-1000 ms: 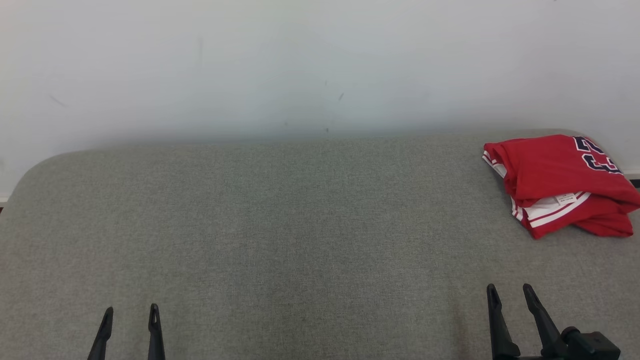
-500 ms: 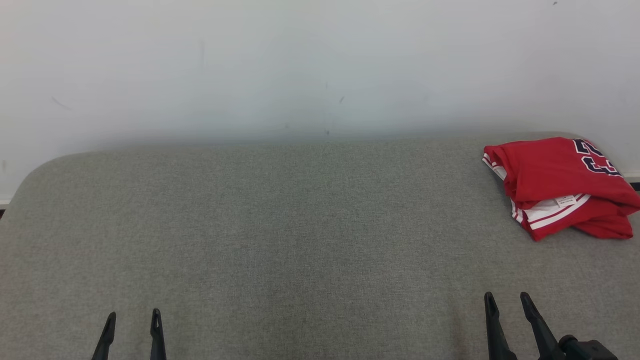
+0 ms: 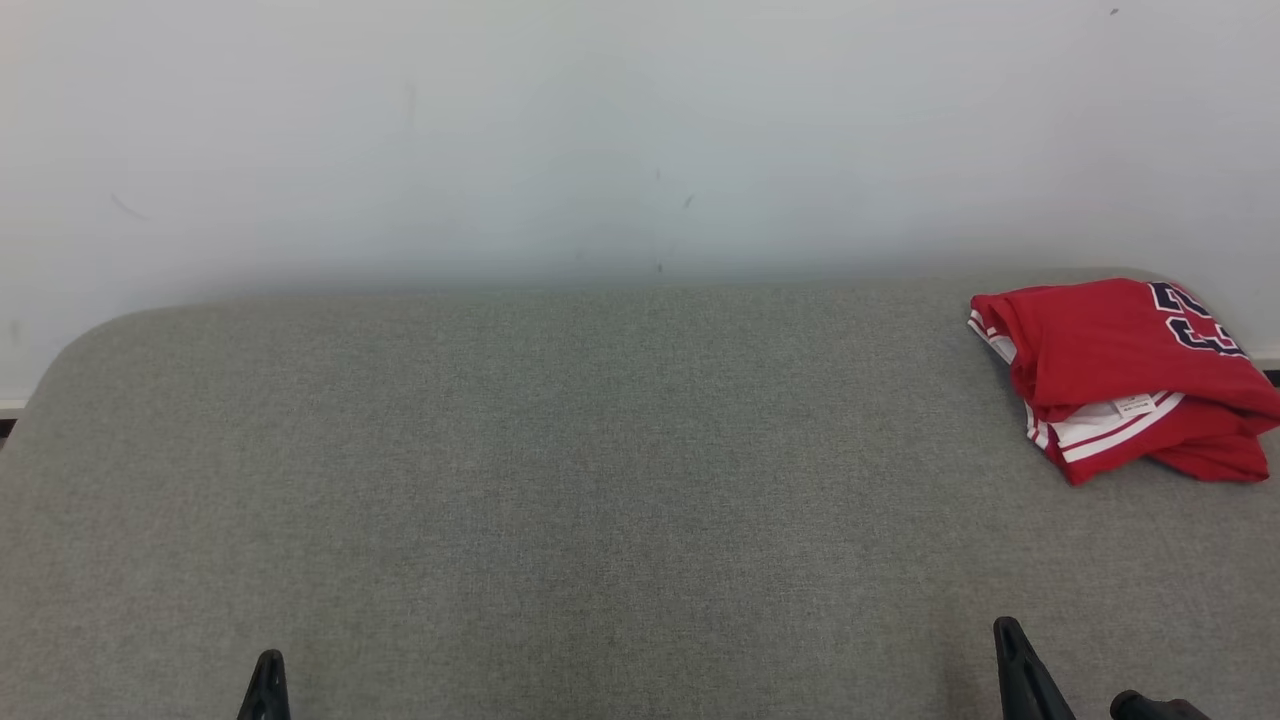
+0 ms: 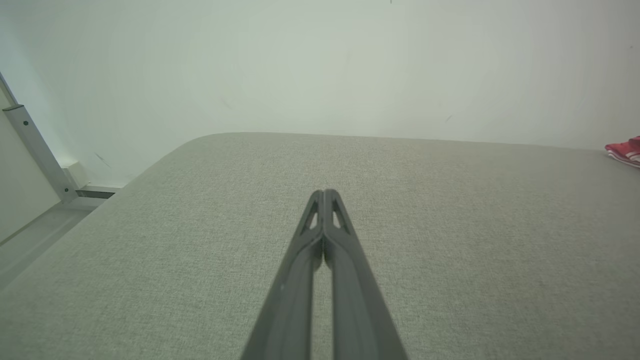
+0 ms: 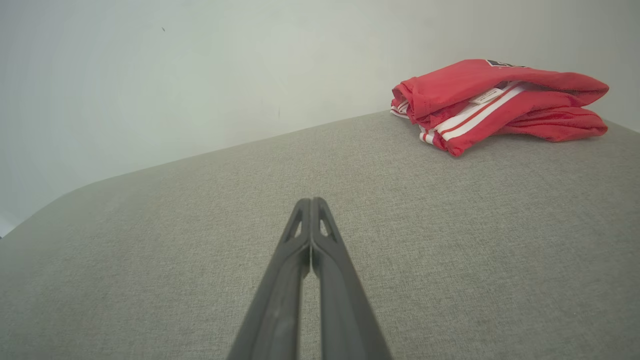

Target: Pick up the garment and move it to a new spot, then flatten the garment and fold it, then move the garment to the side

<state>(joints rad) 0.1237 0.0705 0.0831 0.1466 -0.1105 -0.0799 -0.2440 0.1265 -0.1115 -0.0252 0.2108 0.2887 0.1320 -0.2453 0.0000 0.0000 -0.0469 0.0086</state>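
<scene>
The garment [image 3: 1120, 375] is a red jersey with white stripes and dark numerals, folded into a compact pile at the far right of the grey surface. It also appears in the right wrist view as the garment [image 5: 492, 102] at upper right, and its edge peeks in as the garment [image 4: 625, 150] in the left wrist view. My left gripper [image 3: 268, 680] sits low at the bottom left, shut and empty, its fingers [image 4: 324, 197] pressed together. My right gripper [image 3: 1010, 645] is at the bottom right, well short of the garment, shut with nothing between its fingers [image 5: 311, 205].
The grey fabric surface [image 3: 560, 480] has rounded far corners and ends at a white wall [image 3: 600, 130]. A metal rail [image 4: 35, 150] and pale ledge lie beyond the surface's left side in the left wrist view.
Both grippers have gone from open to shut and have dropped lower in the head view. The garment lies as before.
</scene>
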